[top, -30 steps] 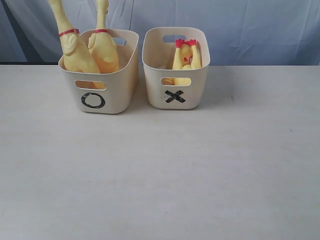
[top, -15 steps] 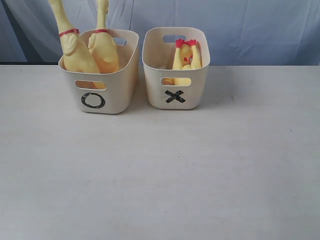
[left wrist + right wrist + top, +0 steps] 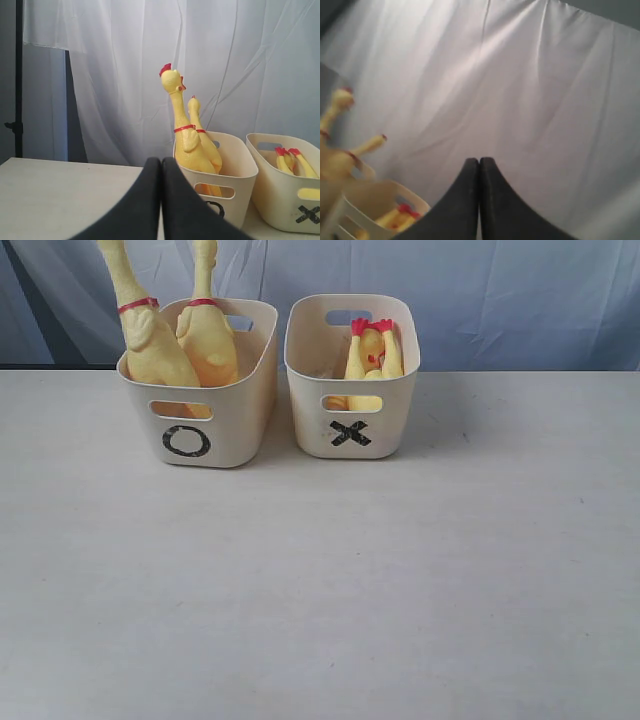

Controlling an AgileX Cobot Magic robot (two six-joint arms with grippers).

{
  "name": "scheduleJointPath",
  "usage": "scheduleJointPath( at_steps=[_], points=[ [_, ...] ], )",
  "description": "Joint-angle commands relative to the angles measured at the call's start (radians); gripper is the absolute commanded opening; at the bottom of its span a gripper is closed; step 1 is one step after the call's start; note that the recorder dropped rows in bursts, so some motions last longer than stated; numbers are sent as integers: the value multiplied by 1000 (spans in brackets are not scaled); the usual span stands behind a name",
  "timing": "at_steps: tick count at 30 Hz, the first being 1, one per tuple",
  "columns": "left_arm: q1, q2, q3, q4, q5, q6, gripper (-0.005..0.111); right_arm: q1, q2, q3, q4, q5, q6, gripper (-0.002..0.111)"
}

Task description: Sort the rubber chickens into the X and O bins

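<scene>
Exterior and wrist views of the sorting scene. Neither arm enters the exterior view. In its wrist view, the left end effector (image 3: 161,167) has its dark fingers pressed together with nothing between them, and the right end effector (image 3: 479,165) is likewise closed and empty.

We count two bins, side by side and just apart at the far edge of the worktop (image 3: 320,590), before a pale curtain (image 3: 500,300). The O bin (image 3: 235,425) is on the left of the exterior view and the X bin (image 3: 390,425) on the right.

We count two large rubber chickens (image 3: 152,348) in the O bin. Their long axes are near upright, leaning a little, with the red-banded necks rising well above the rim. In the X bin we count two red-footed legs (image 3: 390,350) pointing up, with more yellow between them and behind the handle slot. Whether these belong to one bird or two we cannot tell.

No chicken lies on the worktop in any view, so we judge the sort finished or nearly so.

The relation that matters is this: the bins lie ahead of the left end effector, the O bin the nearer. The right wrist camera faces mostly curtain, with the bins at the edge of its picture. We judge the left arm closer to the O bin and the right arm closer to the X bin.
</scene>
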Motion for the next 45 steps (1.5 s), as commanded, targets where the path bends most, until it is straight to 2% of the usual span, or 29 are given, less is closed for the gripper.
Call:
scheduleJointPath(
  at_steps=[1, 6, 8, 10, 19, 22, 29, 36, 45],
  points=[
    [1, -5, 26, -9, -38, 0, 0, -6, -4, 48, -250, -99, -2, -1],
    [1, -5, 43, -9, -55, 0, 0, -8, -4, 58, -253, -104, -2, -1],
    [1, -5, 58, -9, -72, 0, 0, -14, -4, 58, -458, -100, -2, -1],
    [1, -5, 69, -9, -68, 0, 0, -14, -4, 89, -758, -106, -2, -1],
    [1, -5, 73, -7, -68, 0, 0, -14, -4, 245, -1091, -102, -2, -1],
    [1, -5, 99, 10, -70, 0, 0, -14, -4, 285, -1098, -102, -2, -1],
    [1, -5, 259, 68, -67, 0, 0, -14, -4, 398, -1099, -102, -2, -1],
    [1, -5, 346, 70, -111, 0, 0, -14, -4, 401, -1099, -52, -2, -1],
    [1, -5, 346, 111, -145, 0, 0, -14, -4, 401, -1099, -23, -2, -1]
  ],
)
